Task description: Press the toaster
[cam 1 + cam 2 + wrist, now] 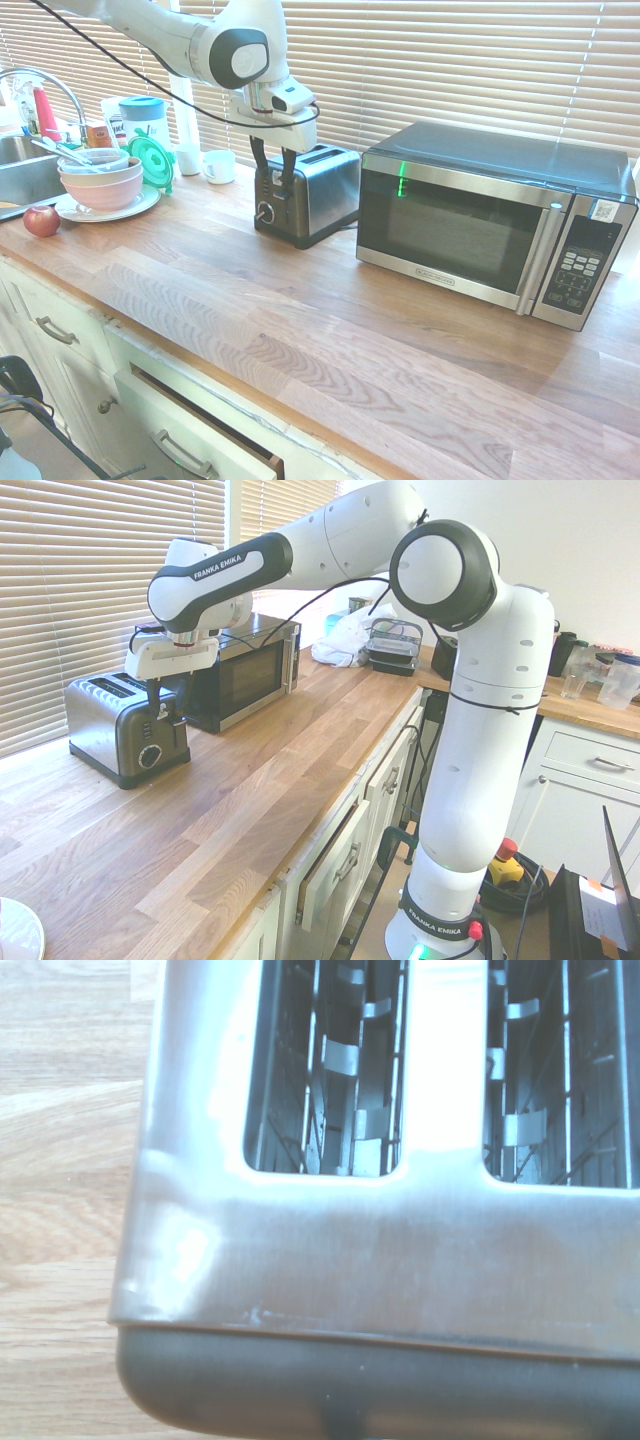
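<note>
Counter (330, 320) runs across the first exterior view, with the toaster (325, 190) just above the middle of the frame. The gripper (275, 187) points down at the toaster's black end panel (272, 215), its jaws parted; whether they touch the panel or lever, I cannot tell. The microwave (450, 220) fills the right side; stacked bowls (103, 190) and an apple (41, 221) sit at left.

In the second exterior view, the toaster stands at left, its round knob (150, 756) facing the lower right, the gripper above that end. The microwave is just behind, nearer the frame's center.

The wrist view shows the toaster's two slots at top center and upper right, above the dark end panel along the bottom.
</note>
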### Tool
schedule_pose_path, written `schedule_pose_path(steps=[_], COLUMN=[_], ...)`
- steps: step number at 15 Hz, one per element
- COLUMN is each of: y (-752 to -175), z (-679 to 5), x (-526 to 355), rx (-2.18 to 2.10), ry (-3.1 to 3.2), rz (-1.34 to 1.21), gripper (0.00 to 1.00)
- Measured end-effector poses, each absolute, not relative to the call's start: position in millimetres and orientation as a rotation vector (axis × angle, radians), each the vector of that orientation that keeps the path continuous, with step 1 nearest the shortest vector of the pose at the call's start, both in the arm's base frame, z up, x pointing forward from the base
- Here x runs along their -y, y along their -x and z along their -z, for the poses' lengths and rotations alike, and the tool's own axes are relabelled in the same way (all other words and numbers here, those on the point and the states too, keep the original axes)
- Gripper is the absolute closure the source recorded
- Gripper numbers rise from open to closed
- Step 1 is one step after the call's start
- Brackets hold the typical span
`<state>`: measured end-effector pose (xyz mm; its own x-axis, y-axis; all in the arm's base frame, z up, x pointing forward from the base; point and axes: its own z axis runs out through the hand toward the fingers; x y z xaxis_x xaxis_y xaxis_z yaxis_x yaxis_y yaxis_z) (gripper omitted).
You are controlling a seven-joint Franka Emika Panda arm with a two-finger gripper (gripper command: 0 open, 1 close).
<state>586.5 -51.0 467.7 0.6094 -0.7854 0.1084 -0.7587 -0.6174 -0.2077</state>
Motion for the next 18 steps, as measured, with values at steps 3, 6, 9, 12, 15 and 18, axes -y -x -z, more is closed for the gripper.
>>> schedule_pose_path(steps=[3,6,9,12,15,18], y=[-585.3,-583.2,-584.1,-585.9,-585.9,-585.4], z=[-469.7,-471.6,-466.2,-458.8,-459.8,-458.5], x=[59.7,71.9,71.2,69.7,70.9,75.9], rx=[-1.303,-1.307,-1.307,-1.306,-1.309,-1.317], ry=[2.675,2.663,2.67,2.678,2.676,2.665], rz=[0.285,0.285,0.267,0.25,0.249,0.242], gripper=[1.0,1.0,1.0,1.0,1.0,1.0])
